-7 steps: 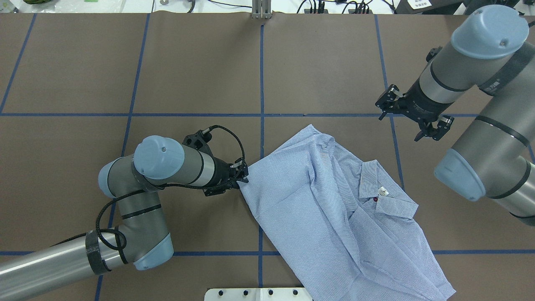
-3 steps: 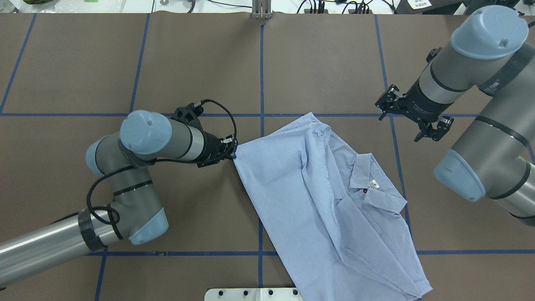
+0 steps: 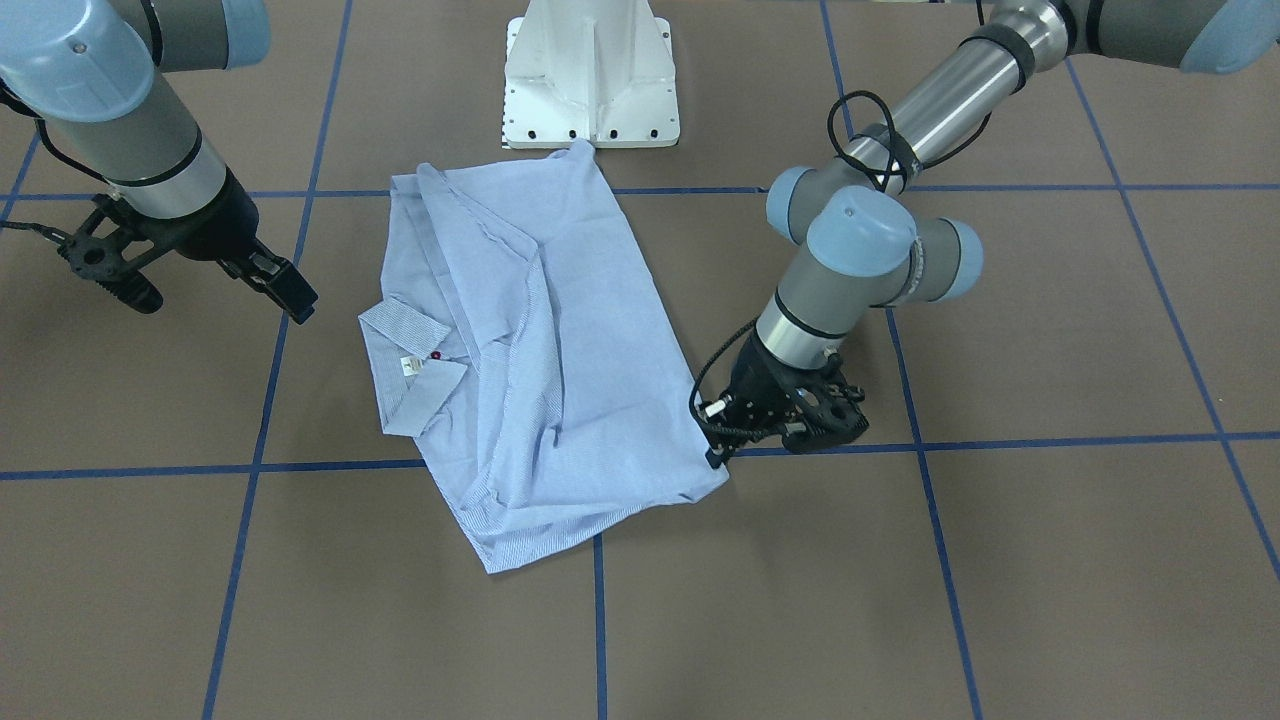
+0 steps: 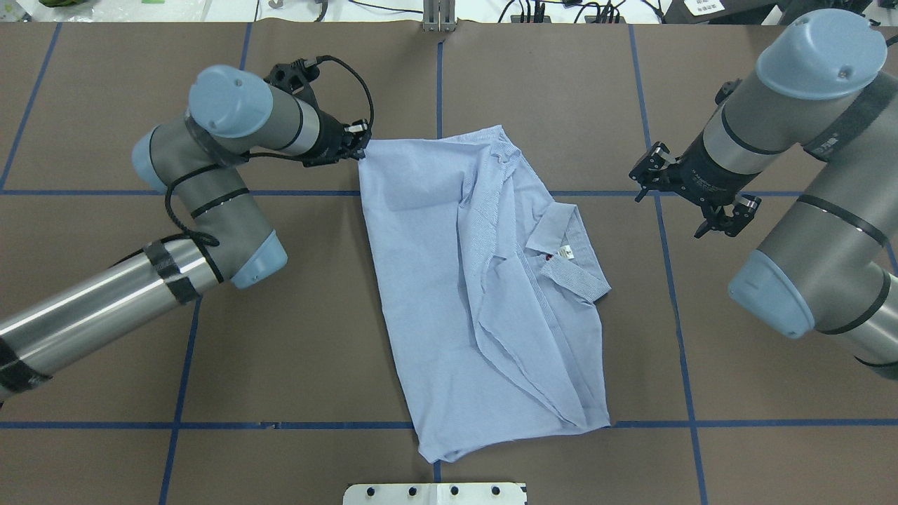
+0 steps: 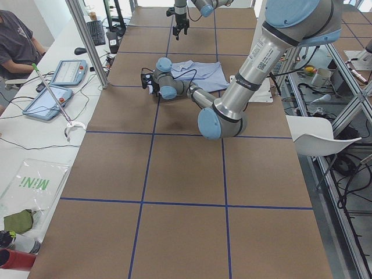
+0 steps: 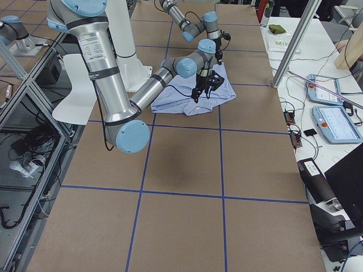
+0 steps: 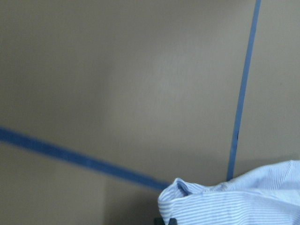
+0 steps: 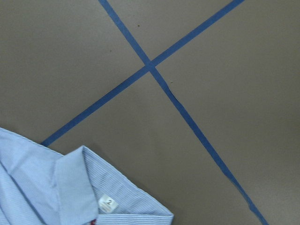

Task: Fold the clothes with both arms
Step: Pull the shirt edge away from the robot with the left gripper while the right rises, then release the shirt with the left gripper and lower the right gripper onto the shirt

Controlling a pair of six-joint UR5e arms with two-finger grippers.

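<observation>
The shirt is lying front-up and rumpled on the table. One side edge is sitting just beside the base and the rest is stretching straight out from it. The collar is pointing to the base's right, and a long ridge of bunched cloth is running down the middle.

The left gripper is pinching the shirt's far-left corner, the one farthest from the base, with its jaws closed on the cloth. The right gripper is hanging out to the base's right, near the collar but apart from it, with its jaws spread wide and holding nothing.

With only one corner held, any pull is likely to be skewing the shirt rather than flattening it. The thin pinch may be slipping off the hem if the cloth drags on the table. The ridge risks getting pressed into the fold unless the right gripper is taking the collar side first.
</observation>
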